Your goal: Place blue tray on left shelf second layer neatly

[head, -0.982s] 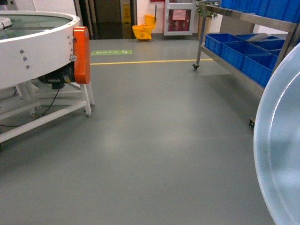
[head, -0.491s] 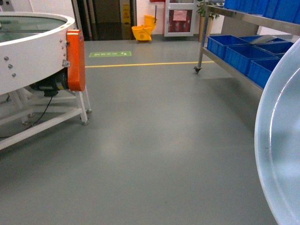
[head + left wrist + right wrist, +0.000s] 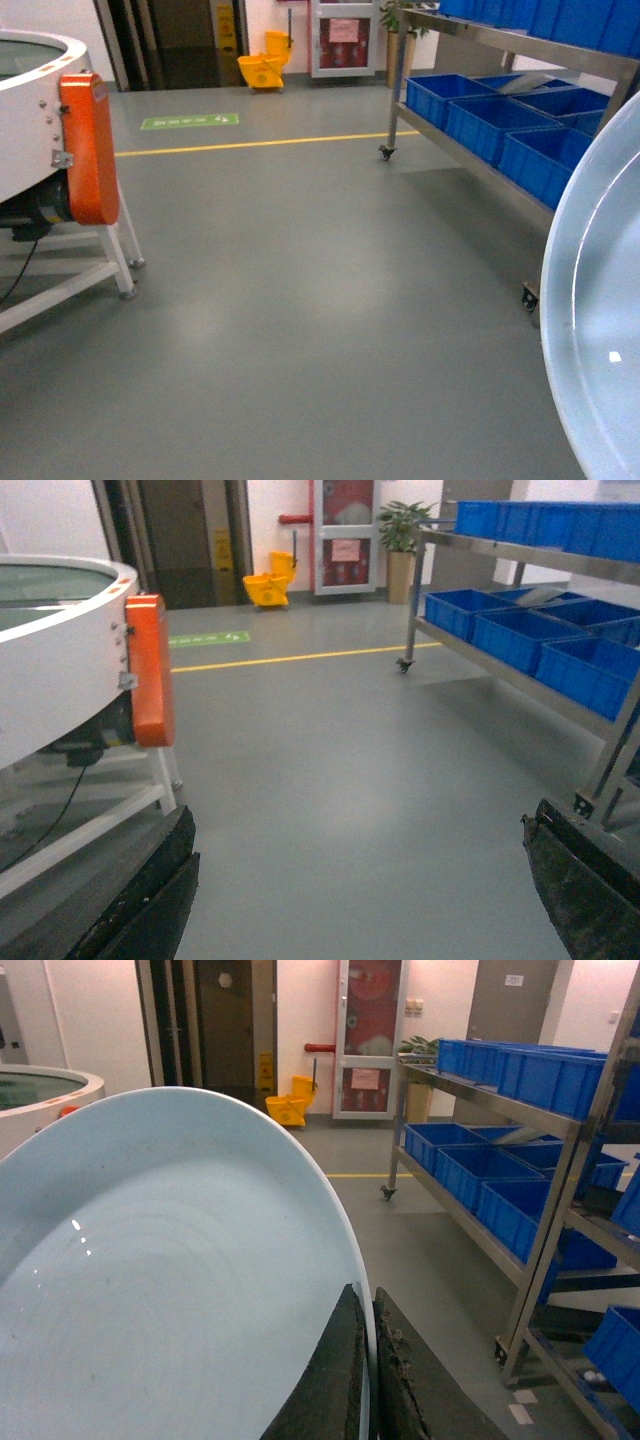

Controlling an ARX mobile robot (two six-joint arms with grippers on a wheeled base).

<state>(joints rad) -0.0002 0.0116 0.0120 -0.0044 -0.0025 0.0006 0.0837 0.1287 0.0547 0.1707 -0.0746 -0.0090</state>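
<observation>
Right wrist view: right tool [image 3: 366, 1375] pinches pale sky-blue plastic tray [image 3: 170, 1290] by its rim | left wrist view: left tool [image 3: 355, 880] spread, holding nothing | head view: tray edge only, stainless-steel rack [image 3: 520, 40] beyond.

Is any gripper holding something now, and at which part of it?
The right gripper holds the blue tray by its rim, one finger on each face. The left gripper is open and holds nothing.

A round machine [image 3: 40, 130] stands left; the shelf [image 3: 520, 110] (crates [image 3: 480, 110] on its rails) stands right, floor [image 3: 300, 300] between.
</observation>
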